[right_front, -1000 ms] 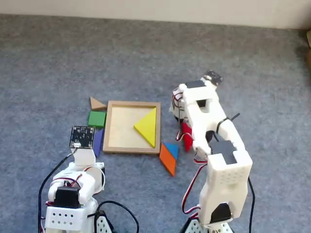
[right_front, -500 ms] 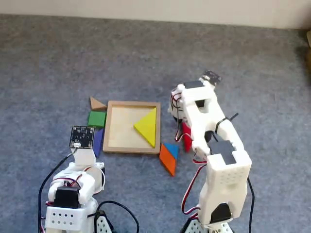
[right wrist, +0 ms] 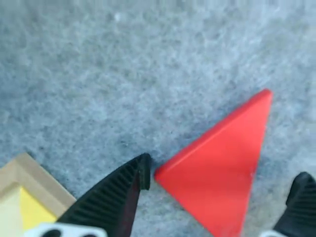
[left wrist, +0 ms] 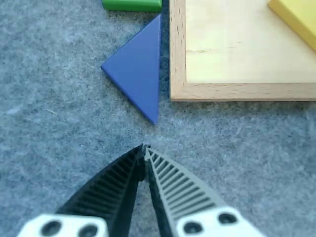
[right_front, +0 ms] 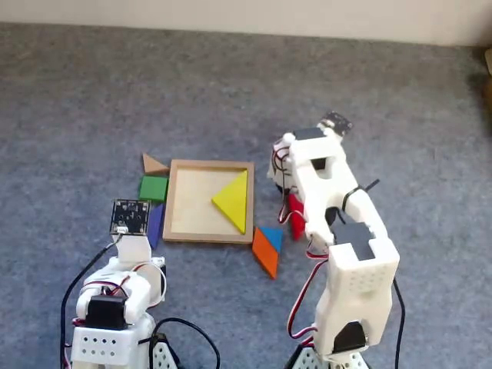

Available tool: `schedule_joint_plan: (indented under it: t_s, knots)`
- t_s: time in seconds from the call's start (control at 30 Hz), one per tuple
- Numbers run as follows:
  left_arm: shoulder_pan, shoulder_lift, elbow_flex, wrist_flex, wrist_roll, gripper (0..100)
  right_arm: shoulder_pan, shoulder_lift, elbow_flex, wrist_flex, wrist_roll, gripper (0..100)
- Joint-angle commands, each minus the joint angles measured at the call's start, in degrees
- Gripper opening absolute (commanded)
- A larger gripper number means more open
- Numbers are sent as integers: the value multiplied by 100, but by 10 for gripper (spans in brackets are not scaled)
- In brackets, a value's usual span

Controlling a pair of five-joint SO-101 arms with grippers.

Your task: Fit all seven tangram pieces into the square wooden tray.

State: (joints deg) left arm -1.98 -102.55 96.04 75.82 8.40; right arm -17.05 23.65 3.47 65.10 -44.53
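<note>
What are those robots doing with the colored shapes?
Two robot arms are fitting tangram pieces into a wooden tray. Only the yellow triangle lies in it. The right gripper is open, its fingers on either side of the red triangle on the carpet. The left gripper is shut and empty, just short of the blue triangle beside the tray.
</note>
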Motion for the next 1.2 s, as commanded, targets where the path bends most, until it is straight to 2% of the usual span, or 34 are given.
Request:
schedule_joint_plan:
  t_s: [0.0, 0.33, 0.6, 1.17]
  knots:
    - [-84, -110, 119, 18, 0, 5, 57, -92, 57, 48, 26, 410]
    - [-84, -110, 119, 18, 0, 5, 66, -101, 75, 75, 26, 404]
    - [-84, -110, 119, 18, 0, 5, 92, -101, 40, 48, 70, 204]
    - [-84, -110, 119, 18, 0, 5, 101, -145, 40, 92, 79, 199]
